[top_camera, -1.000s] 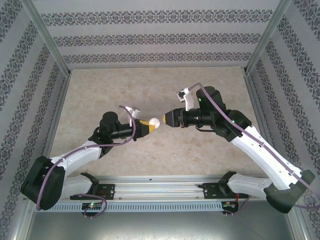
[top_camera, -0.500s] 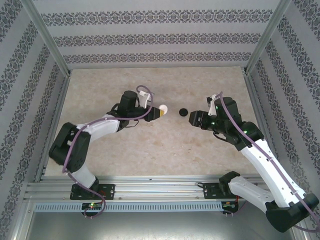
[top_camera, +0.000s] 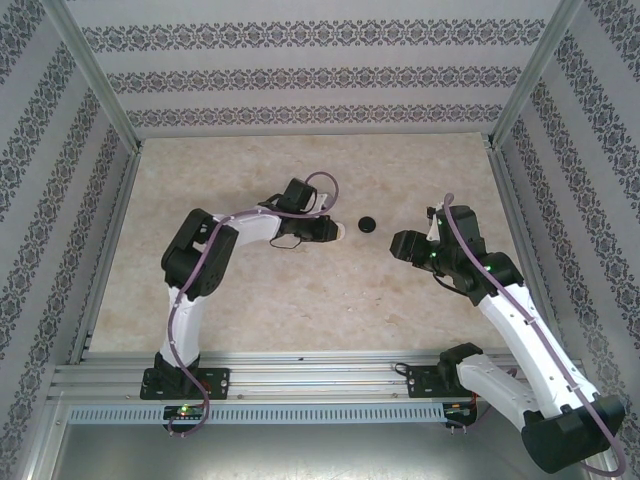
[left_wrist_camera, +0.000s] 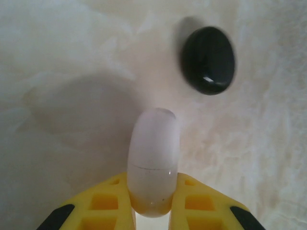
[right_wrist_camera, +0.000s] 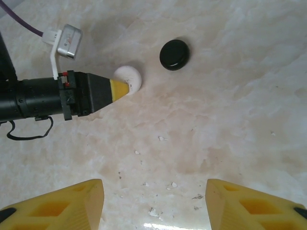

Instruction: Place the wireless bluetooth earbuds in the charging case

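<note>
Right gripper (right_wrist_camera: 153,207) sits on the near side of the black puck (right_wrist_camera: 174,54), off to its right. Its fingers are spread wide with nothing between them. A few pale flecks (right_wrist_camera: 161,138) lie on the marble table (right_wrist_camera: 249,115) between this gripper and the puck, too small to identify. Left gripper (left_wrist_camera: 152,189) is clamped on the white charging case (left_wrist_camera: 153,153), held edge-on just left of the black puck and apart from it. Contact between case and table cannot be determined.
</note>
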### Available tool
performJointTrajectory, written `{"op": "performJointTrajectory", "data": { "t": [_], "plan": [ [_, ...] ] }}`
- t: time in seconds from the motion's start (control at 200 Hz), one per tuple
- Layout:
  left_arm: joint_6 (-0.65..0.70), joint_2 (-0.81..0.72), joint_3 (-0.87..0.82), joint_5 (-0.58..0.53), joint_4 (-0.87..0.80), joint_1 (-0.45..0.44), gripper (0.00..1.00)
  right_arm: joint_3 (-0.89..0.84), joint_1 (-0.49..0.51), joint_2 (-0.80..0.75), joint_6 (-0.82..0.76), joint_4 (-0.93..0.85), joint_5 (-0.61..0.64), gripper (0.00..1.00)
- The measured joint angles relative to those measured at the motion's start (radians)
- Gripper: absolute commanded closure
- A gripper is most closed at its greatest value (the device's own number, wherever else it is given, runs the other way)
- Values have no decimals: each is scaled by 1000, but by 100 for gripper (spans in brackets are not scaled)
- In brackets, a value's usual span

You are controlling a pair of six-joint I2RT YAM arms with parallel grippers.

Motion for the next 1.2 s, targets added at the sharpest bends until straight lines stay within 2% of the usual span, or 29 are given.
{"op": "performJointTrajectory", "data": {
  "t": [0.14, 0.35, 0.435, 0.649, 0.754, 0.924, 0.944, 0.954, 1.089, 1.199],
  "plan": [
    [0, 43, 84, -12, -30, -8, 88, -6, -3, 9, -1, 11, 1, 42],
    [2, 68, 122, -34, -67, -10, 58, -6, -3, 16, -22, 6, 43, 38],
    [15, 68, 131, -44, -87, -10, 51, -5, -3, 16, -42, -4, 75, 35],
    [85, 64, 207, -99, -206, -15, 40, 16, -10, 6, -114, -35, 159, 19],
    [134, 39, 250, -140, -278, -14, 33, 21, -23, -24, -156, -32, 222, 4],
    [235, -83, 284, -219, -365, -2, 13, -3, -38, -108, -256, 44, 352, 2],
    [254, -105, 286, -230, -373, 2, 2, -13, -42, -120, -271, 60, 368, 2],
    [256, -112, 286, -234, -377, 4, 1, -17, -42, -124, -275, 65, 373, 2],
    [345, -273, 294, -305, -400, 55, 0, -103, -68, -181, -351, 171, 462, 2],
    [389, -437, 237, -362, -357, 142, 0, -189, -101, -213, -396, 267, 495, 2]
  ]
}}
